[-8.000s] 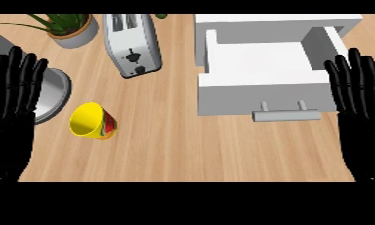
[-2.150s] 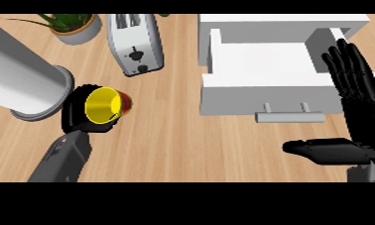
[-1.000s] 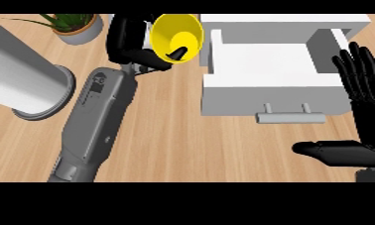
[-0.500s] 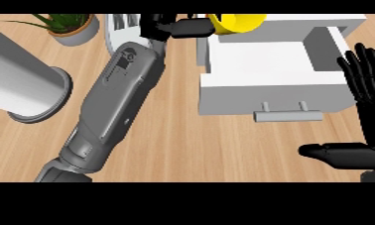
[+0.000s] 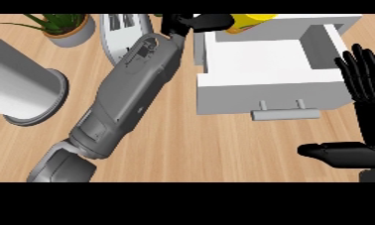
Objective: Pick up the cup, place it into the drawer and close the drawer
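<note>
- While the left forearm [image 5: 135, 85] stretches up from the lower left corner across the counter [image 5: 205, 144], the left robot hand [image 5: 199, 21] sits at the upper edge of the view, just left of the drawer [image 5: 242, 101].
- Its black fingers are curled against the side of the yellow cup [image 5: 249, 21] and have hold of it.
- The cup is at the drawer's back left corner, with its upper part cut off by the edge of the view. Whether it is touching the drawer's wall cannot be told.
- The white drawer is pulled open, its inside bare, and its grey handle [image 5: 285, 114] points toward the lower edge.
- The right robot hand [image 5: 357, 78] shows at the right edge, just beside the drawer's right wall. Its fingers are straight and pointing up, its thumb is spread out lower down, and it has hold of nothing.
- A toaster [image 5: 117, 33] lies partly behind the left forearm near the top.
- A potted plant [image 5: 64, 25] stands in the upper left corner.
- A tall grey cylinder [image 5: 26, 90] stands at the left edge, apart from the arm.
</note>
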### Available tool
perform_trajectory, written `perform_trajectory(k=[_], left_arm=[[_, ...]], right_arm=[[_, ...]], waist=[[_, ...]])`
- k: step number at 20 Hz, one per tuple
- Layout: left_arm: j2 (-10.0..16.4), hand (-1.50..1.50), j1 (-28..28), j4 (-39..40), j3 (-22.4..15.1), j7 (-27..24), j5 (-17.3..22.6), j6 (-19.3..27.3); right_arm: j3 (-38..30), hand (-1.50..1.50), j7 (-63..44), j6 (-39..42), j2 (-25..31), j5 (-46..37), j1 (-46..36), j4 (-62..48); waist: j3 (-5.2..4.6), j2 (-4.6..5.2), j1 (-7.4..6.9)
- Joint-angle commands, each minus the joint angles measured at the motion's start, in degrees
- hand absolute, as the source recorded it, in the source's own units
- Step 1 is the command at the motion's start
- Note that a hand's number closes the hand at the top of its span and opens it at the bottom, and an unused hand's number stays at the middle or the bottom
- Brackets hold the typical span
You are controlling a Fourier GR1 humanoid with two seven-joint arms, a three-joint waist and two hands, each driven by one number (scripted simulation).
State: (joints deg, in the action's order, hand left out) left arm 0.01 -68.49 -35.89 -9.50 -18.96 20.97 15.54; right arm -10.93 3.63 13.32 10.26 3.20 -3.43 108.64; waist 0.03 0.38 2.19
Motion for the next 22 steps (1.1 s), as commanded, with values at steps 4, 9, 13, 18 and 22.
perform_trajectory(k=[4,9,13,18,22], left_arm=[[-0.01,1.5,-2.56,7.24,-8.28,-3.44,7.57,2.6],[-0.01,1.5,-4.14,10.7,-14.45,-1.61,9.85,6.76],[-0.01,1.5,-4.5,8.03,-22.09,4.17,10.95,9.73],[-0.01,-1.5,-2.77,9.88,-26.88,4.41,11.42,9.36],[-0.01,-1.5,-2.07,11.61,-29.83,2.78,11.67,11.25]], right_arm=[[1.04,-1.5,0.21,-0.37,0.0,-1.31,-3.98,-3.04],[0.27,-1.5,-2.23,-0.86,0.61,-0.15,-6.21,-1.89],[-0.69,-1.5,-2.48,0.94,1.59,1.68,-5.39,-2.84],[0.76,-1.5,-2.34,1.06,0.26,2.04,-3.72,0.64],[1.01,-1.5,0.66,0.99,0.11,0.1,-3.54,-2.23]], waist=[[0.02,0.32,0.75],[0.02,0.53,2.0],[0.05,0.3,2.35],[0.04,0.42,2.87],[0.06,0.99,3.87]])
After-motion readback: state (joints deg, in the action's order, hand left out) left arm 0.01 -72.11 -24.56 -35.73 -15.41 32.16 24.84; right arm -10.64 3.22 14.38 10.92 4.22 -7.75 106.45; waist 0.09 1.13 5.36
